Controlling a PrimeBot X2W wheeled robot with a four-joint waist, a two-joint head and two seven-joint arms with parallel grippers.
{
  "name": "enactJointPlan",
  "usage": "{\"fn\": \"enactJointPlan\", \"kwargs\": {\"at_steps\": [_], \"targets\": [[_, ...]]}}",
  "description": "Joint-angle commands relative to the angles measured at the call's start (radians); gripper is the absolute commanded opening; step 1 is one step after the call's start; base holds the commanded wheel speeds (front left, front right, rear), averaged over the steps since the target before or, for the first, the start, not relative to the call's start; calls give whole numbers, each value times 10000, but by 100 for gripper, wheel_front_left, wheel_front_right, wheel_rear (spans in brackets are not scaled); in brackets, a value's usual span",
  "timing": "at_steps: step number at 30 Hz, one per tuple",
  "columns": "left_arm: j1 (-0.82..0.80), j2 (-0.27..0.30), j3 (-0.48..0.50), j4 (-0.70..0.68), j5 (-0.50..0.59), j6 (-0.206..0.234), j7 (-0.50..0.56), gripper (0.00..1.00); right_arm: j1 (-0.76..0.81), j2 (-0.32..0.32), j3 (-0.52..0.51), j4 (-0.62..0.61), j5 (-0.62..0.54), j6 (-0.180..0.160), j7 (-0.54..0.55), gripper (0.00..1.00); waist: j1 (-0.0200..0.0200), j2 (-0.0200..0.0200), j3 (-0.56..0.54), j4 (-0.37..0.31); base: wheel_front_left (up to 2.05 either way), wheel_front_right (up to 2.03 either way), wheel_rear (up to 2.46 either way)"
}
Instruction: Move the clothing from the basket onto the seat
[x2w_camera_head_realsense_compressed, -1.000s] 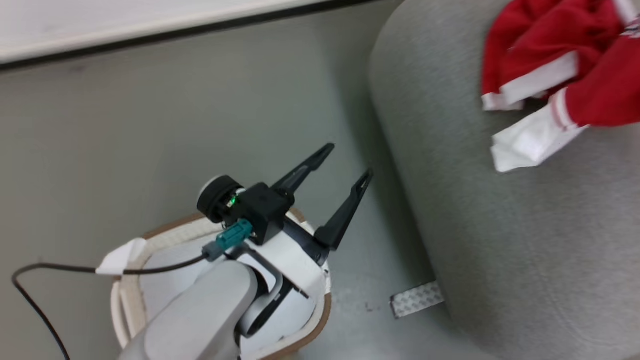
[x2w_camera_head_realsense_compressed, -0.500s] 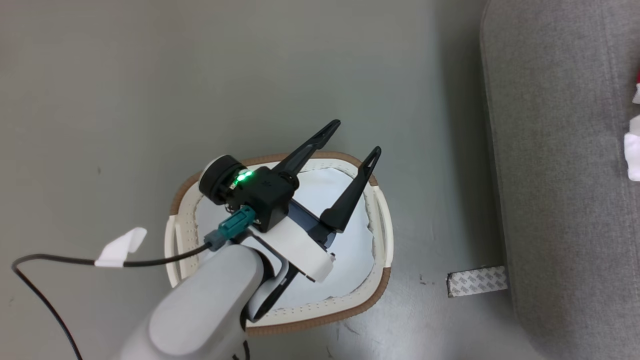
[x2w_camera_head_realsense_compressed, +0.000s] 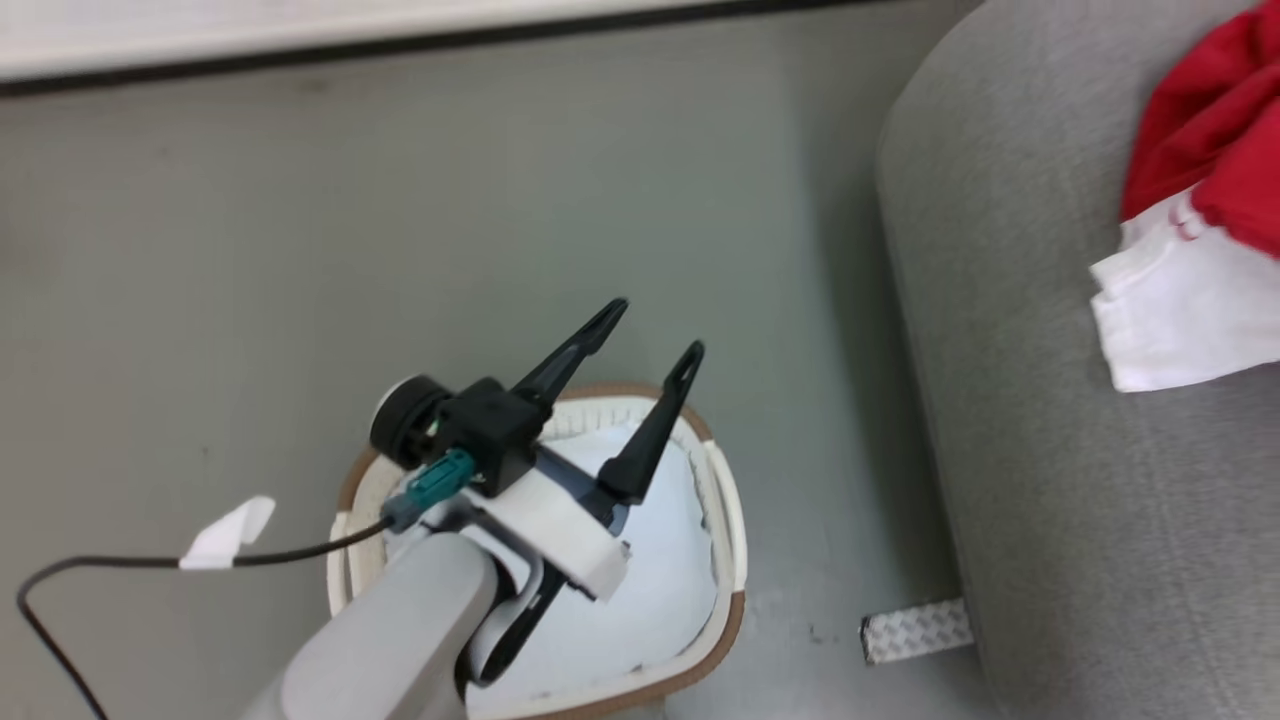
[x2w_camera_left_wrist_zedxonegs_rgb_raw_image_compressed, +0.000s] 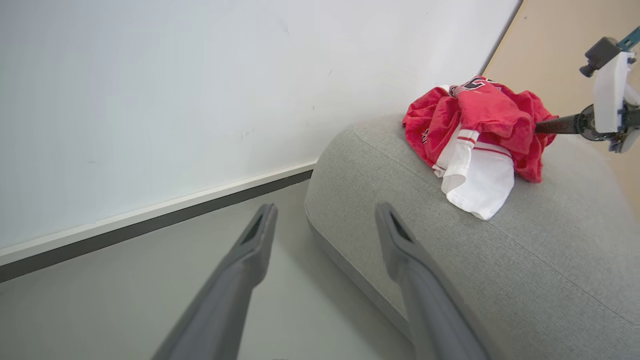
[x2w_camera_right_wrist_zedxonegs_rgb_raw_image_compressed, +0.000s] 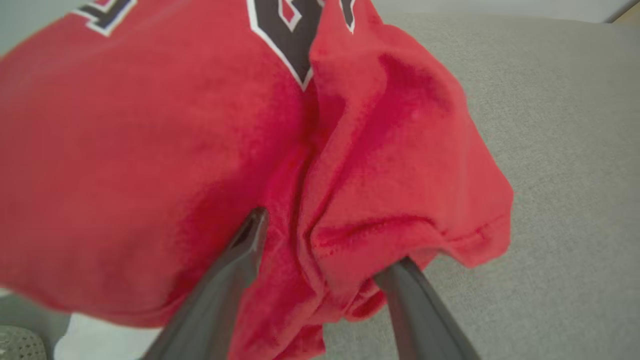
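Two risks stand out. Red folds of the clothing (x2w_camera_right_wrist_zedxonegs_rgb_raw_image_compressed: 150, 150) bulge between and over the right gripper (x2w_camera_right_wrist_zedxonegs_rgb_raw_image_compressed: 327, 240), whose jaws stand apart with nothing pinched. If that arm pulls back low, a fold could catch on its fingers (x2w_camera_right_wrist_zedxonegs_rgb_raw_image_compressed: 220, 280) and drag the heap toward the seat's (x2w_camera_head_realsense_compressed: 1050, 500) edge. A white panel (x2w_camera_left_wrist_zedxonegs_rgb_raw_image_compressed: 482, 180) already points down toward the edge nearest the basket (x2w_camera_head_realsense_compressed: 722, 500) and might slide if tugged.

The heap lies crumpled near the seat's rounded corner, set back from that edge. It is red with white striped bands, and black-and-white lettering (x2w_camera_right_wrist_zedxonegs_rgb_raw_image_compressed: 290, 30) is uppermost. The left gripper (x2w_camera_head_realsense_compressed: 656, 328) hangs over the basket's rim, jaws apart and empty. I see pale lining cloth (x2w_camera_head_realsense_compressed: 660, 590) inside the basket.
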Motion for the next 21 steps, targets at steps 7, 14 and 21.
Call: {"fn": "enactJointPlan", "kwargs": {"at_steps": [7, 14, 21], "targets": [[1324, 432, 581, -61, -569, 380, -248, 100, 967, -893, 1241, -1399, 393, -24, 350, 100, -1, 0, -2487, -568, 0, 0, 0], [2228, 766, 1505, -535, -965, 920, -323, 100, 1390, -1242, 1442, -3156, 625, -23, -815, 100, -1, 0, -3536, -313, 0, 0, 0], [3464, 927, 2759, -1240, -1025, 1505, -322, 100, 2286, -763, 1045, -4855, 341, -23, -2974, 100, -1, 0, -4413, 359, 0, 0, 0]]}}
